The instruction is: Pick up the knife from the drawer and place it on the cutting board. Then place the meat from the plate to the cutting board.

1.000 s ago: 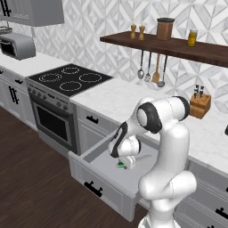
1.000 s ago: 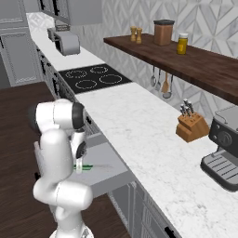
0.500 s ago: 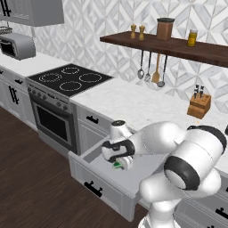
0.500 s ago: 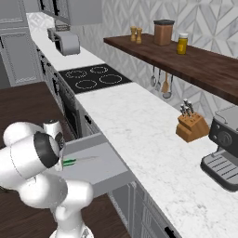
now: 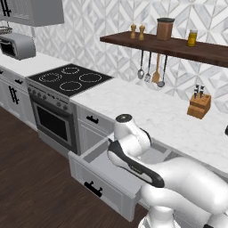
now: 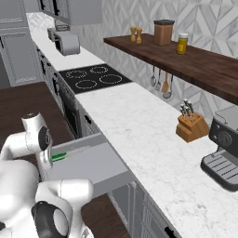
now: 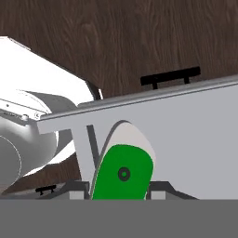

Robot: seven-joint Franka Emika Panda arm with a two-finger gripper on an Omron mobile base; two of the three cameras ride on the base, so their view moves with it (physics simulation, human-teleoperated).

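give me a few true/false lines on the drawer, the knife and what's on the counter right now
1. The drawer is pulled open. True.
2. The knife has a red handle. False: its handle is green.
3. The knife block stands on the stove. False: it stands on the marble counter, near the back wall.
4. In the hand view the knife's green handle sits close up between the end effector's fingers. True.
5. Utensils hang under the wooden shelf. True.

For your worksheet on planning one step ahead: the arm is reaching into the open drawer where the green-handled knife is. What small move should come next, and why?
Probably lift straight up. In the hand view the knife sits close between the gripper's fingertips, so it looks held, though the grip itself is hidden. Its blade still lies low over the drawer floor, so it should rise above the front panel before travelling anywhere.
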